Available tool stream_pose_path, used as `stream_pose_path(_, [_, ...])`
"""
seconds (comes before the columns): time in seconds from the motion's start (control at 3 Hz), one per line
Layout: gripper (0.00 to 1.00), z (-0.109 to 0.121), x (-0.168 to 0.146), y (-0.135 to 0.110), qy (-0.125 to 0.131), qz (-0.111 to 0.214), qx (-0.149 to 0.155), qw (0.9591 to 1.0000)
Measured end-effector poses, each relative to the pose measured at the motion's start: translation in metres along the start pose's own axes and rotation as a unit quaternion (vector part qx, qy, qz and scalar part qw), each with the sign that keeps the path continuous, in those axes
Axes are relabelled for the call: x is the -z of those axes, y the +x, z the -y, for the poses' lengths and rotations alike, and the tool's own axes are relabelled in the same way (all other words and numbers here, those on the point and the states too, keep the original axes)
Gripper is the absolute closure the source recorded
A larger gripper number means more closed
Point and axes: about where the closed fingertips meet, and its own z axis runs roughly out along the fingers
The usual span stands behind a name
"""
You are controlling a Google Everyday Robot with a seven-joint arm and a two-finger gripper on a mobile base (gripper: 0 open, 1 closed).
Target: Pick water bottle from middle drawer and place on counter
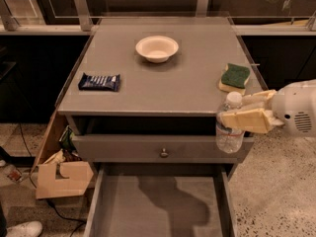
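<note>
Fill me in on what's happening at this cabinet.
The robot's gripper is shut on the water bottle and holds it upright off the front right corner of the counter. The cap sits higher than the counter's edge. The bottle is not yet set down. The middle drawer stands pulled open below. A bowl, a sponge and a snack bar lie on the counter.

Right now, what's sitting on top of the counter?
A white bowl, a dark snack bar and a green sponge. The pincer holds the water bottle off the front right corner, hiding that bit of counter.
</note>
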Motion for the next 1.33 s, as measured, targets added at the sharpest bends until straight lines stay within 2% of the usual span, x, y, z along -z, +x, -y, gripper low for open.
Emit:
stream_pose_path(0.33, [1.00,-0.015,0.006,-0.002,-0.019,-0.007,0.005,0.9998])
stream_pose_path(0.67, [1.00,-0.013,0.008,-0.008,-0.020,-0.004,0.005,0.9998])
stream_pose_path(1.0, [1.00,-0.004,0.023,-0.036,-0.016,0.015,0.009,0.9997])
stream_pose_path(1.33, [1.00,0.008,0.044,-0.080,-0.003,0.020,0.028,0.9994])
